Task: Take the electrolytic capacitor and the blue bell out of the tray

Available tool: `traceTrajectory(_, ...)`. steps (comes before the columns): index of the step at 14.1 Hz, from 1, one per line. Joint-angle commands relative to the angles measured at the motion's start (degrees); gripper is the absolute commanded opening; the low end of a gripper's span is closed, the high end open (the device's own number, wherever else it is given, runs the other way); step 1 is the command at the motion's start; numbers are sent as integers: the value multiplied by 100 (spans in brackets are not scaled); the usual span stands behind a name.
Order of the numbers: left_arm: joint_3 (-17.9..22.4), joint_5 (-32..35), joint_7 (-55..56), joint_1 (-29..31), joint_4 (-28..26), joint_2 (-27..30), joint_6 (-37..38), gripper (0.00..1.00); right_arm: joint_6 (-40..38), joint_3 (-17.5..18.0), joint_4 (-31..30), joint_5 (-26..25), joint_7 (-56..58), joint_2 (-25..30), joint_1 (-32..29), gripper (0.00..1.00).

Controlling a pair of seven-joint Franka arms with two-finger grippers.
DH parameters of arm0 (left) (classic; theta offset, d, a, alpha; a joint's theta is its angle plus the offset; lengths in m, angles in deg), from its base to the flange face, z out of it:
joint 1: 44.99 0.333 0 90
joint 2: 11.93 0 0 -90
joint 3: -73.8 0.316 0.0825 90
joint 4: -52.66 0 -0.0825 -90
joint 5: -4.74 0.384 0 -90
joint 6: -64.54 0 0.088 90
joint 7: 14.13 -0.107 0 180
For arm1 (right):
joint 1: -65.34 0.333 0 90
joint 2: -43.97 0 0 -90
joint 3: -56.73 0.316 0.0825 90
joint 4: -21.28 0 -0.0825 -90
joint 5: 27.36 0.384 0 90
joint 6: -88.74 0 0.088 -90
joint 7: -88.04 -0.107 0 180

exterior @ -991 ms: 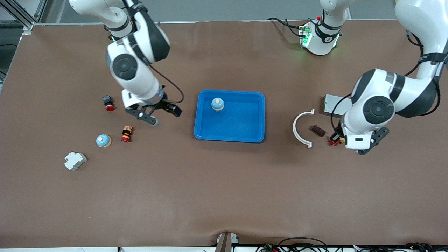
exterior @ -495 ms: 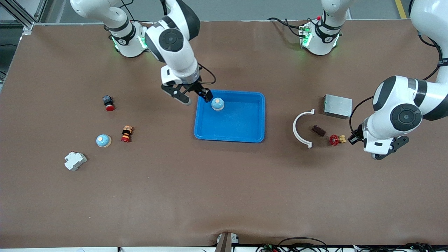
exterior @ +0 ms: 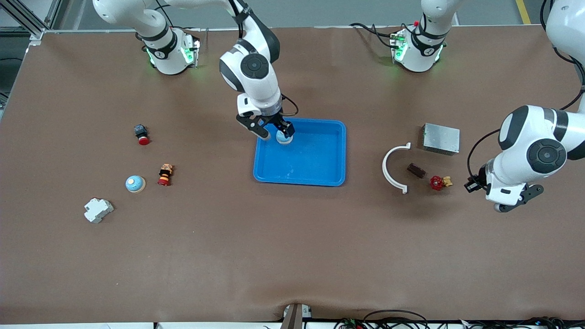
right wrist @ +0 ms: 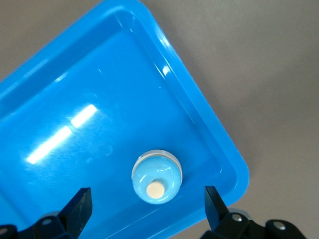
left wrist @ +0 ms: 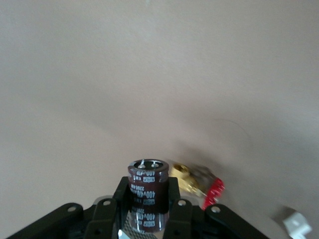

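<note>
Over the tray's (exterior: 320, 178) corner nearest the right arm's base: right gripper (exterior: 273, 131), fingers spread wide with one either side of the blue bell (exterior: 284, 138), not yet closed on it; the wide stance suits the bell's round dome, which the right wrist view shows centred between the two finger tips, a little way in from the tray's rim. Bell: still in the tray, upright, cream button on top. Toward the left arm's end of the table: left gripper (exterior: 498, 200), clenched on the capacitor (left wrist: 148, 191), a dark brown can held level by its sides with its terminals pointing sideways, in the air above bare tabletop, so that item is already out of the tray and probably awaiting a place to be set down. Beside it on the table: red-handled brass valve (exterior: 438, 183), small brown block (exterior: 416, 171), white curved clip (exterior: 394, 167), grey metal box (exterior: 441, 138). Toward the right arm's end: second blue bell (exterior: 135, 183), two red-capped push buttons (exterior: 141, 134) (exterior: 165, 174), white breaker (exterior: 98, 209), none of them touching.
</note>
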Motion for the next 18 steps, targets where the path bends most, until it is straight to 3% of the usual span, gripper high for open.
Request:
traceTrajectory(1, -45, 458, -83, 131, -57, -91, -63, 0, 41, -79, 45, 78, -77, -147, 192, 100)
traceTrajectory(13, 184, 407, 49, 491, 268, -443, -124, 0, 489, -88, 167, 25, -306, -771, 342, 100)
traceTrajectory(18, 323, 415, 66, 729, 224, -812, -966, 0, 481, -97, 317, 16, -481, -920, 377, 100)
